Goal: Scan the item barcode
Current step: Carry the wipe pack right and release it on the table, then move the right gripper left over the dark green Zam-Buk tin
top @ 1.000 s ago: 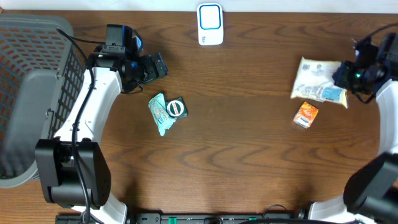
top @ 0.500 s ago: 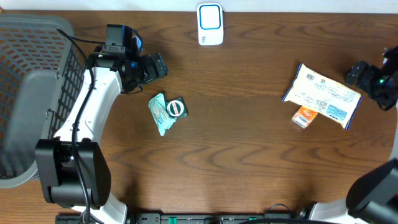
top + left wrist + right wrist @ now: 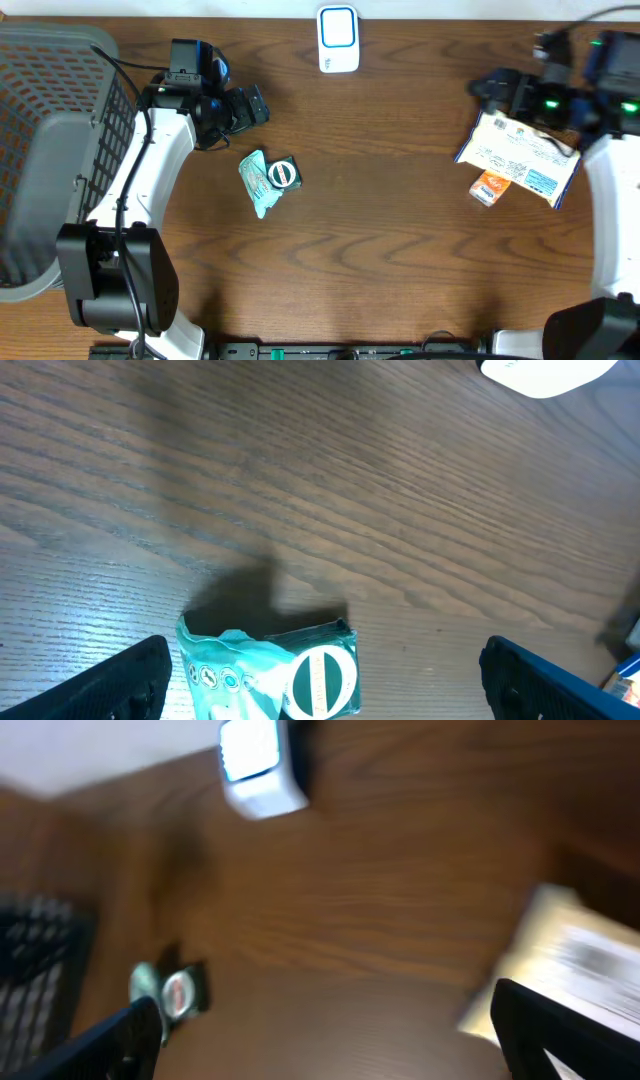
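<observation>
Risk of a fumbled pickup at right of frame.
Finds right end effector (image 3: 486, 91) spread wide and empty beside the flat white printed packet (image 3: 520, 158), left end effector (image 3: 258, 106) likewise empty; orange sachet (image 3: 491, 186) touching the packet's lower edge, scanner (image 3: 338, 38) at top centre.

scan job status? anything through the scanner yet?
Done: nothing that shows. The white packet, orange packet and teal pouch all lie on the table, away from the scanner. In hand: nothing. The right gripper is open by the white packet's top edge, and the left gripper is open near the teal pouch. Left: grasp an item and show its barcode to the scanner.
</observation>
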Robot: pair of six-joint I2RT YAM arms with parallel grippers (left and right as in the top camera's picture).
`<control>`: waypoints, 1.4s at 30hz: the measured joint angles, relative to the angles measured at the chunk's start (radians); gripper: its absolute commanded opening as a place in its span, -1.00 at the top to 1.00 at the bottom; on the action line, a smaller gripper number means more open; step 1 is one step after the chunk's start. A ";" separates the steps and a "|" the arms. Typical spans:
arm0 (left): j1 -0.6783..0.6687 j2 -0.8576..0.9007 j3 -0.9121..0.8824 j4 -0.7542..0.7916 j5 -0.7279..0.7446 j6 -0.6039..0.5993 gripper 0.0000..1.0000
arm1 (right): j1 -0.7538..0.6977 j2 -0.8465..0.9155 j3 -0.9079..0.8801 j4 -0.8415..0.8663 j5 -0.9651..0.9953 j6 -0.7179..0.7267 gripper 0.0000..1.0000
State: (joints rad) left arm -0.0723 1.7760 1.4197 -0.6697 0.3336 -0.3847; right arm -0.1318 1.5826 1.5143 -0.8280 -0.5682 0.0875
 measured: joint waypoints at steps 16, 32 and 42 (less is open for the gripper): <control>0.000 0.000 0.000 0.000 0.000 0.000 -0.95 | 0.431 0.376 0.000 0.256 -0.002 0.091 -0.51; 0.111 -0.011 0.059 -0.031 -0.087 0.082 -0.96 | 0.713 0.549 0.000 0.480 0.229 0.136 -0.59; 0.133 -0.046 0.071 -0.031 -0.275 0.098 -0.95 | 0.807 0.575 0.000 0.498 0.412 0.136 -0.52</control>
State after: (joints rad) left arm 0.0608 1.7298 1.4902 -0.7006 0.0582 -0.2871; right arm 0.6750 2.1571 1.5139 -0.3302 -0.1566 0.2237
